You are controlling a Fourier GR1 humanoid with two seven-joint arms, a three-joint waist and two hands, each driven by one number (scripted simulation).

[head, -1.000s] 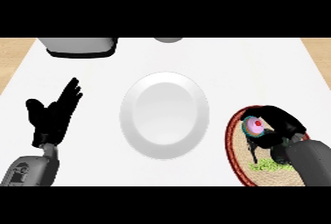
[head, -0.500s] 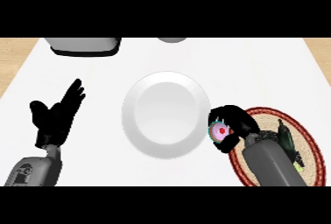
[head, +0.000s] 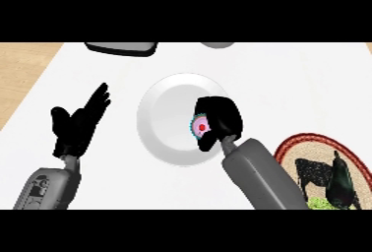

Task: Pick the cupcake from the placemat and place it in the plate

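My right hand (head: 219,118) is over the right half of the white plate (head: 161,118), its fingers curled round the cupcake (head: 201,127). Only the cupcake's pink top with a red dot and a teal edge shows past the fingers. I cannot tell whether the cupcake touches the plate. The round placemat (head: 305,147), red-rimmed with a cow picture, lies at the lower right, partly behind my right forearm. At the left, my left hand (head: 78,123) rests open with fingers up, apart from the plate.
A grey container (head: 122,47) sits at the counter's far edge, top left, and a small grey object (head: 218,45) is at top centre. A dark, bottle-like shape (head: 341,179) lies on the placemat. Wooden floor shows beyond the counter's left edge.
My right hand has carried the cupcake leftward from the placemat to above the plate's right side. The left hand has shifted a little to the right.
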